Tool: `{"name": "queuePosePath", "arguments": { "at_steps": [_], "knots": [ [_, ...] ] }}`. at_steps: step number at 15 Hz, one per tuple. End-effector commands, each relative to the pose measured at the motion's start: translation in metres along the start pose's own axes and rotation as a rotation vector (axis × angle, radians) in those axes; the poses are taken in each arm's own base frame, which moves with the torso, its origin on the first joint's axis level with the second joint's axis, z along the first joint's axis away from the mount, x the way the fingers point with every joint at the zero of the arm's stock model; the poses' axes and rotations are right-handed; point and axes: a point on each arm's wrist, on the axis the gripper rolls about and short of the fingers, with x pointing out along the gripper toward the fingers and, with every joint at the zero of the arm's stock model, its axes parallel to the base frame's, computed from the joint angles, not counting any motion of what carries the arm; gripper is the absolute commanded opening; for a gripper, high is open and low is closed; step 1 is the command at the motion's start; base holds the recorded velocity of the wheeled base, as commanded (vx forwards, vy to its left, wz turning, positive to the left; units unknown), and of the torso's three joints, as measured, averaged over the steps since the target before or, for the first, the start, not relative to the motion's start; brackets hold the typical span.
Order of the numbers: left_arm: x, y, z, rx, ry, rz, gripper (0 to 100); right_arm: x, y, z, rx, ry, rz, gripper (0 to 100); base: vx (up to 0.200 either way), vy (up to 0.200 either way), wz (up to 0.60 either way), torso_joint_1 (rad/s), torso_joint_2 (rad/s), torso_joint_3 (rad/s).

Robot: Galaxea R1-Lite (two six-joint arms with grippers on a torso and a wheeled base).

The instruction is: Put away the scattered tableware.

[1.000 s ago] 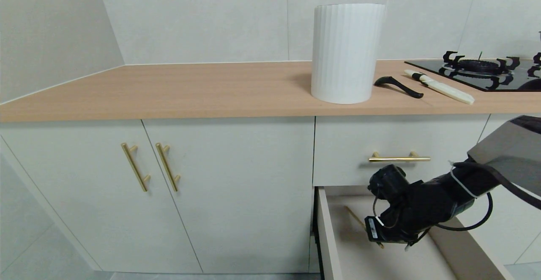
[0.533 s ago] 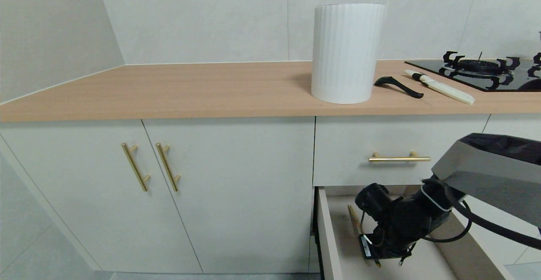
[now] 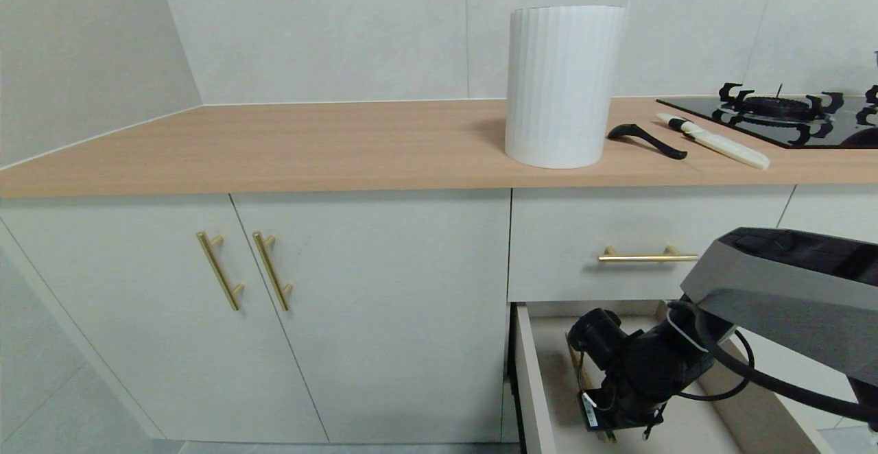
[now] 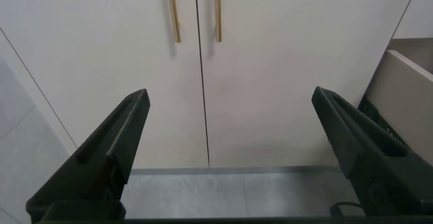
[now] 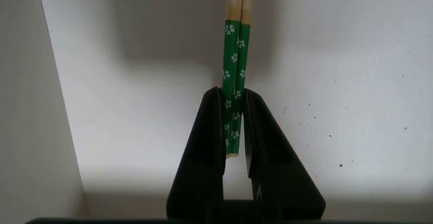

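Lowered deeper into the open drawer (image 3: 534, 380) since a second ago, the right gripper (image 5: 234, 97) has its jaws clamped on the chopsticks (image 5: 235, 40), whose long axis runs straight ahead, close over the drawer floor.

My right arm (image 3: 775, 296) has a grey, angular shell with a dark glossy panel along its top. Past it the wrist is all black and lumpy, with a rounded camera housing (image 3: 597, 327) on top. A thick black cable (image 3: 754, 378) loops off the joint, which has a white tie (image 3: 686, 337) around it. I can see a small white label (image 3: 588, 418) low on the wrist. The right gripper (image 5: 234, 101) has matte black, wedge-shaped fingers (image 5: 203, 149). The left gripper (image 4: 230, 129) has the same plain black tapered fingers (image 4: 111, 149).
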Motion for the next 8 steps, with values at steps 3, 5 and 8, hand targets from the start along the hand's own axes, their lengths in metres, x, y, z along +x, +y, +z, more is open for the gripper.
{"name": "queuePosePath", "arguments": {
  "at_steps": [3,5,8],
  "knots": [
    [0.0,0.0,0.0,0.0,0.0,0.0,100,0.0004,0.0002,-0.0001,0.001,0.001,0.0,0,0.0,0.0,0.0,0.0,0.0,0.0],
    [0.0,0.0,0.0,0.0,0.0,0.0,100,0.0003,0.0004,0.0003,0.001,-0.001,0.0,100,0.0,0.0,0.0,0.0,0.0,0.0],
    [0.0,0.0,0.0,0.0,0.0,0.0,100,0.0004,0.0002,-0.0001,0.001,0.001,0.0,100,0.0,0.0,0.0,0.0,0.0,0.0]
  ]
}}
